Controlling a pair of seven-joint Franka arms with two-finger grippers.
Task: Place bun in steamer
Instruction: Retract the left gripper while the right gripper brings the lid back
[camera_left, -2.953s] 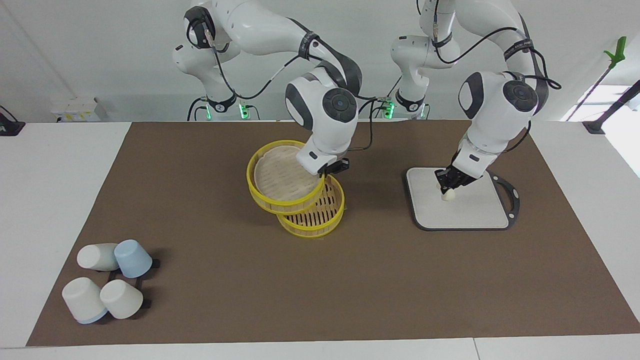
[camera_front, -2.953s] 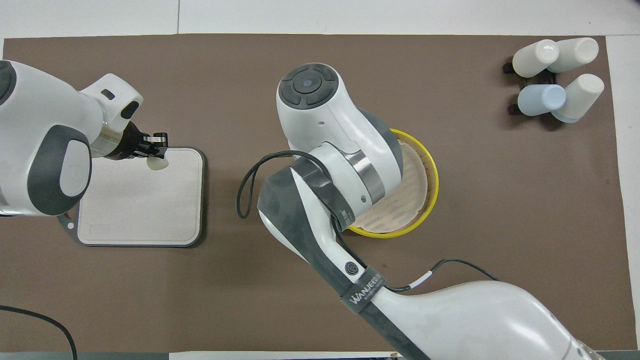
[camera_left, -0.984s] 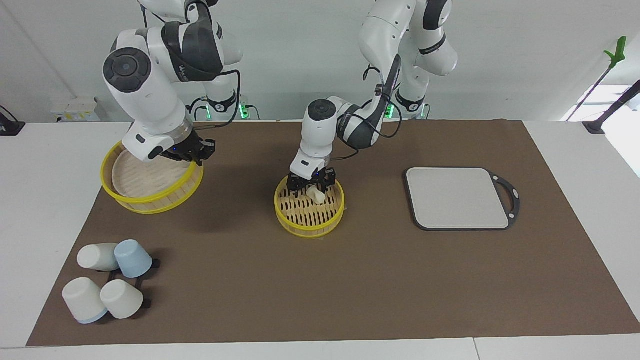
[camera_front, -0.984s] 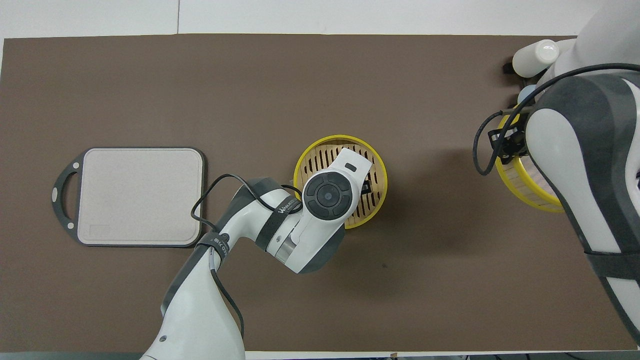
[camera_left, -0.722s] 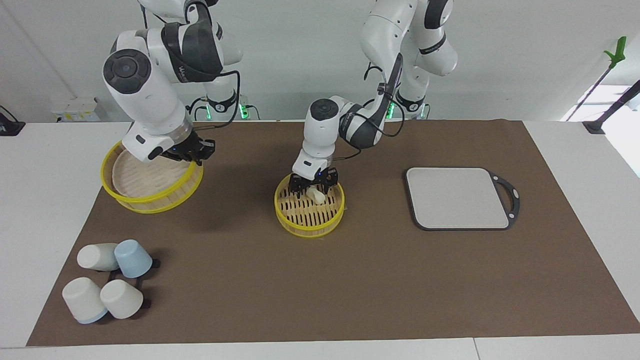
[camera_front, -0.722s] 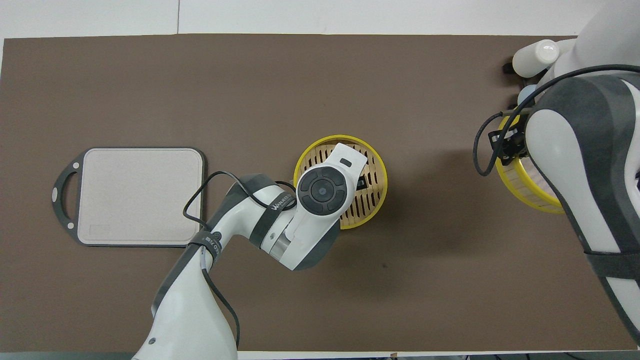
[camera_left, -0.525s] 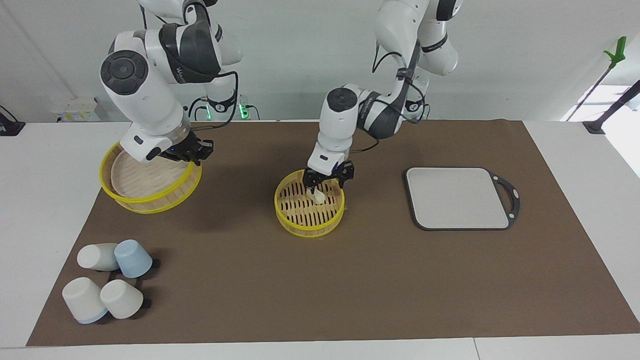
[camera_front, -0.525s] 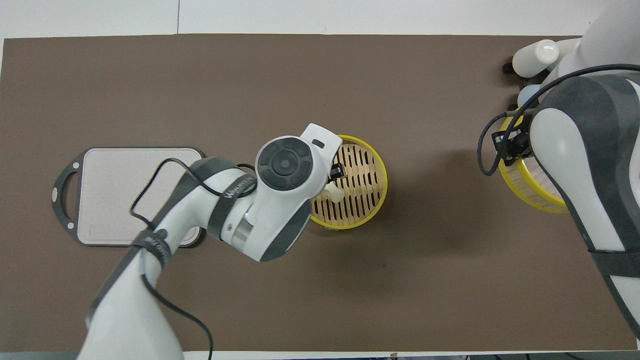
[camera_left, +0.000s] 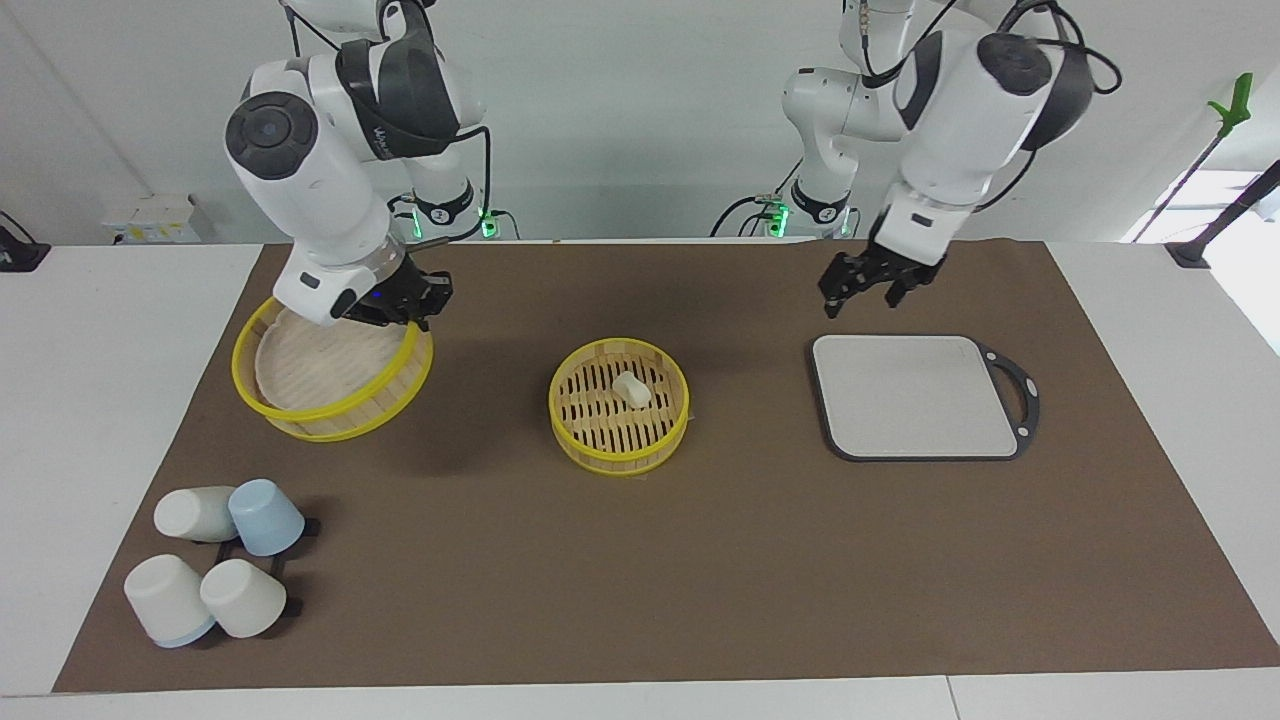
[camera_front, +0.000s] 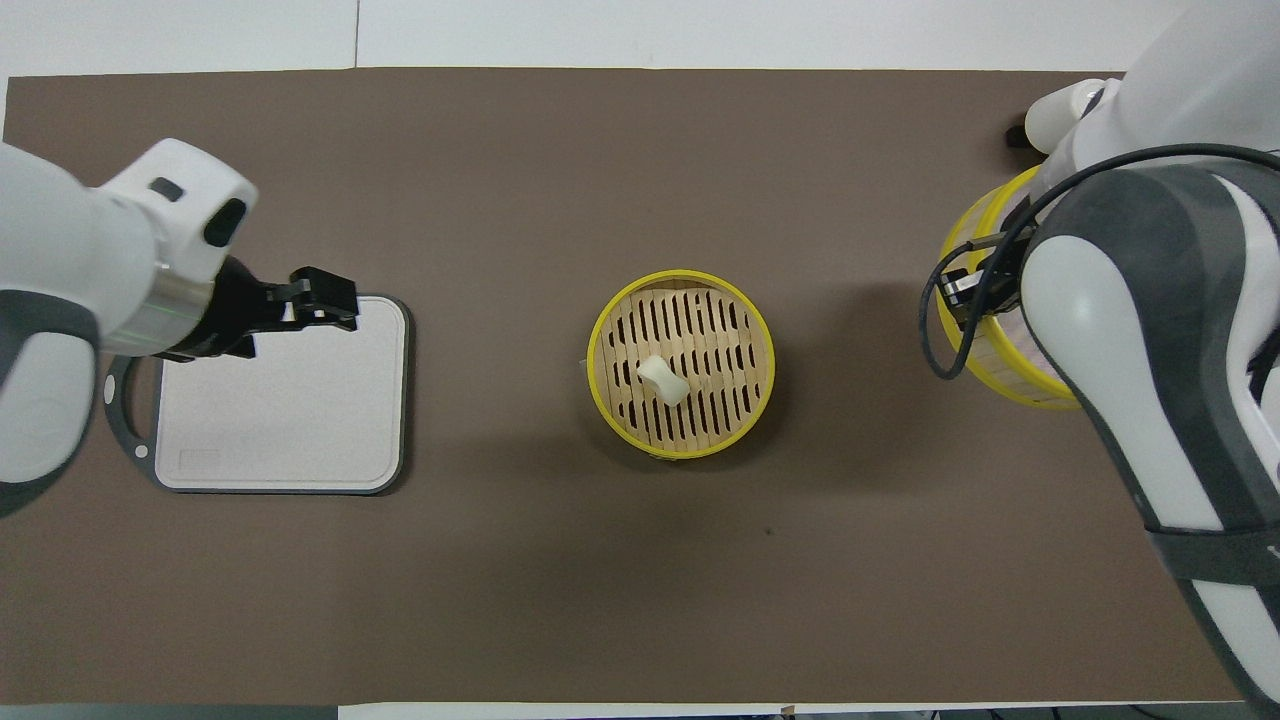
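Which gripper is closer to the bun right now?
Right, narrowly. The left gripper is up over the mat beside the grey board, jaws open. The right gripper holds the lid tier at its end. The bun lies in the steamer base.

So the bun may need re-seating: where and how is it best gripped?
Probably across the narrow middle of the bun, straight from above: it lies flat on the slats, ringed by the steamer rim, with nothing over it.

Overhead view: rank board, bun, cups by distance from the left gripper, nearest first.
Left gripper hangs open over the board's corner.
1. Grey board: right beneath it, at the left arm's end of the table.
2. Bun: mid-table, lying in the steamer base.
3. Cups: at the right arm's end, mostly hidden by that arm overhead.
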